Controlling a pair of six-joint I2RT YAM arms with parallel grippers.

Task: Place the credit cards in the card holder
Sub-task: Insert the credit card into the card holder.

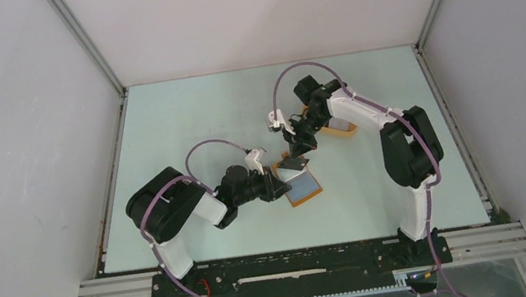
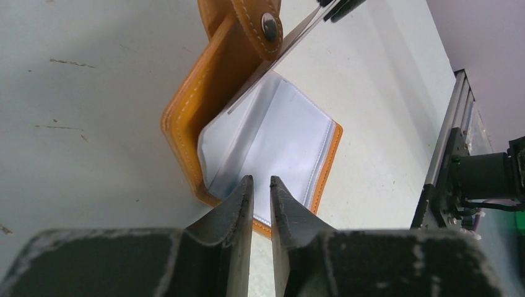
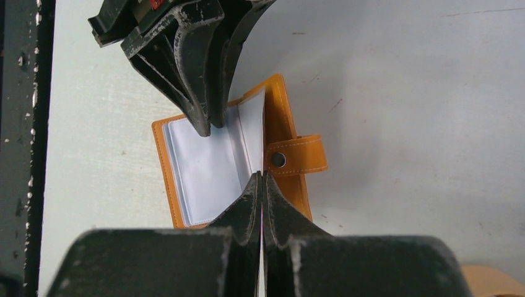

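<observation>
Right, overhead first: the card holder [image 1: 304, 188] lies open on the table [image 1: 187, 128] just below the middle of the frame. The left gripper [image 1: 278, 186] sits at its left edge. The right gripper [image 1: 296, 149] hangs just above it with a dark credit card [image 1: 294, 164] pinched in its jaws. An orange tray [image 1: 340, 130] peeks out behind the right arm, up and right of centre.

Over to the left wrist view: the fingers [image 2: 238, 204] are a sliver apart at bottom centre, tips planted on the holder's clear sleeve [image 2: 278, 136]. Whether they pinch any of it, I can't tell. The card slants in edge-on from the top, passing just under the snap tab [image 2: 263, 28], its lower end near the fold.

Right wrist view now: jaws closed tight at centre, the card only a thin pale line between them, pointing at the holder's spine beside the tab.
</observation>
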